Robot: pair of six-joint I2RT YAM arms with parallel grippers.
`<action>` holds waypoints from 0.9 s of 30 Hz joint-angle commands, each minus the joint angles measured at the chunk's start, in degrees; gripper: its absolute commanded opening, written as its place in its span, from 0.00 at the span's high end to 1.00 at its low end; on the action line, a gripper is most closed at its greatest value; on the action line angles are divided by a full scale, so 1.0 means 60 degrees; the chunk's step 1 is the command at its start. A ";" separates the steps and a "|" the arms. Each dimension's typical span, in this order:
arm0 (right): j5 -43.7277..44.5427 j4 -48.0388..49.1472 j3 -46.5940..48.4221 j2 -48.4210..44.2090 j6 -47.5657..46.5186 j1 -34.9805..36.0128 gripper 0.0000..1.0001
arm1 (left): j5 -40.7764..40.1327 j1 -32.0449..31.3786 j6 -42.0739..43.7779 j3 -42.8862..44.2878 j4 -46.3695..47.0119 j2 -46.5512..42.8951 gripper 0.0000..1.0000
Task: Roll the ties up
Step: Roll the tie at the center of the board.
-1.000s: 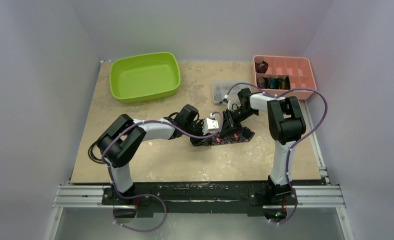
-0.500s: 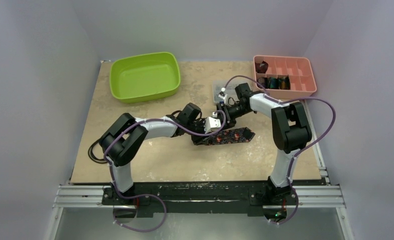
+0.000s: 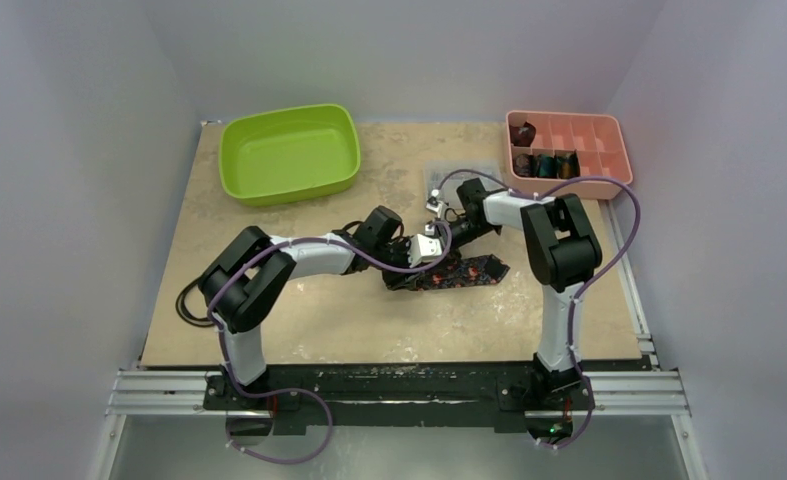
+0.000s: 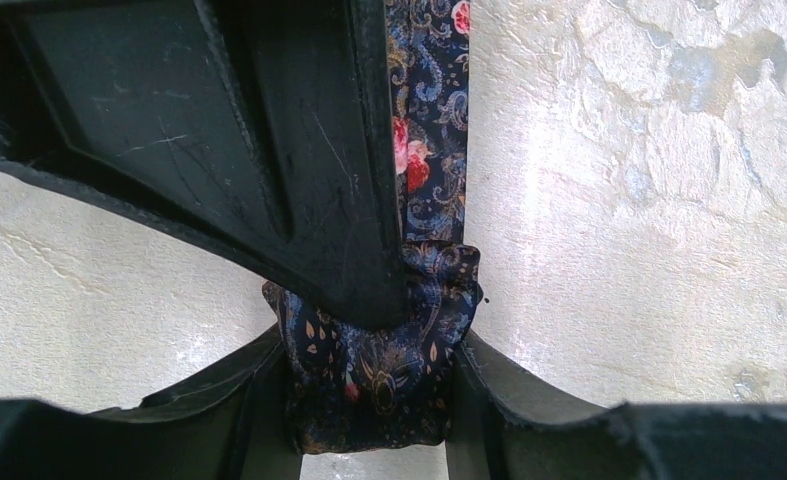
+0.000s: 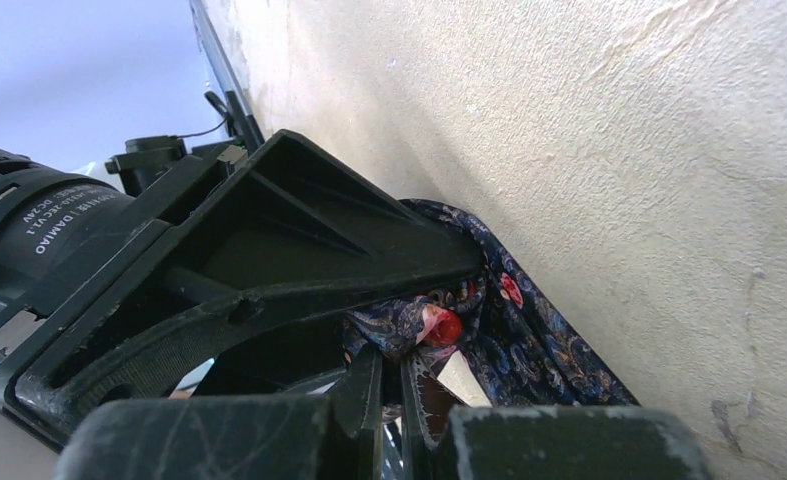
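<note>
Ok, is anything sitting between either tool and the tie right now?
Nothing visible. The left tool clamps the rolled end of the tie, and the right tool is shut at the same roll, seemingly pinching a fold. The unrolled tail lies flat on the table.

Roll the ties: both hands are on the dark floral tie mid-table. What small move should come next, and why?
Probably turn the right hand slightly to wind more strip onto the roll. The left hand clamps the bunched rolled end of the floral tie, the right hand is shut at that roll's top edge, and a flat length lies unrolled on the table.
</note>
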 commanded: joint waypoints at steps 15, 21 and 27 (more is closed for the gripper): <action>0.2866 -0.0535 -0.0428 0.0461 -0.1620 -0.0861 1.00 | 0.1836 0.0246 -0.1326 -0.0829 0.3403 0.0568 0.40; 0.3631 -0.0662 -0.0552 0.0463 -0.1794 -0.0851 1.00 | 0.1794 0.0246 -0.1320 -0.1279 0.4412 0.0781 0.39; 0.4076 -0.0571 -0.0513 0.0658 -0.1743 -0.0760 1.00 | 0.1818 0.0196 -0.1923 -0.1353 0.5551 0.0957 0.38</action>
